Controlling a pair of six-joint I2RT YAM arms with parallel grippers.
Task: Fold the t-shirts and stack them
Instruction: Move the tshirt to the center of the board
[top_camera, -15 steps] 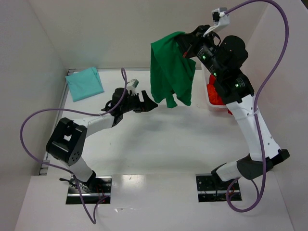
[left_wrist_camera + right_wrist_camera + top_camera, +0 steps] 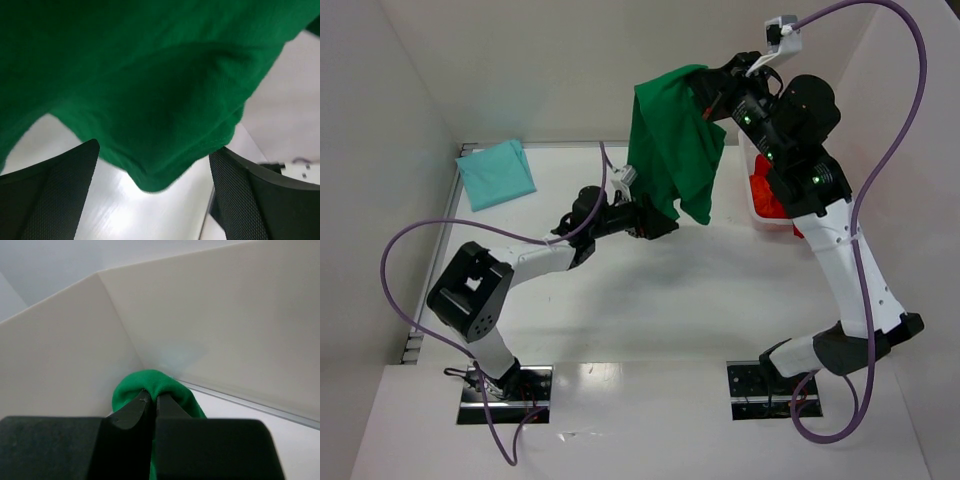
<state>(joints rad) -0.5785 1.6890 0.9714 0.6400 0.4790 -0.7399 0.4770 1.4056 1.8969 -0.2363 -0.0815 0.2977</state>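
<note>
A dark green t-shirt (image 2: pixel 672 140) hangs in the air above the back of the table, pinched at its top by my right gripper (image 2: pixel 705 90), which is shut on it (image 2: pixel 153 400). My left gripper (image 2: pixel 655 222) is open at the shirt's lower hem. In the left wrist view the hanging hem (image 2: pixel 160 170) dips between the two spread black fingers (image 2: pixel 55 200) without touching either. A pale teal t-shirt (image 2: pixel 496 174) lies folded at the back left of the table. Red t-shirts (image 2: pixel 766 196) sit bunched in the basket at the right.
A white mesh basket (image 2: pixel 760 222) stands at the right side under the right arm. White walls close in the table at the back and both sides. Purple cables loop from both arms.
My left arm has reached right and forward, bringing its open gripper up to the shirt's lower hem. The shirt's dangling lower part has swung slightly; the right gripper holds in place.
</note>
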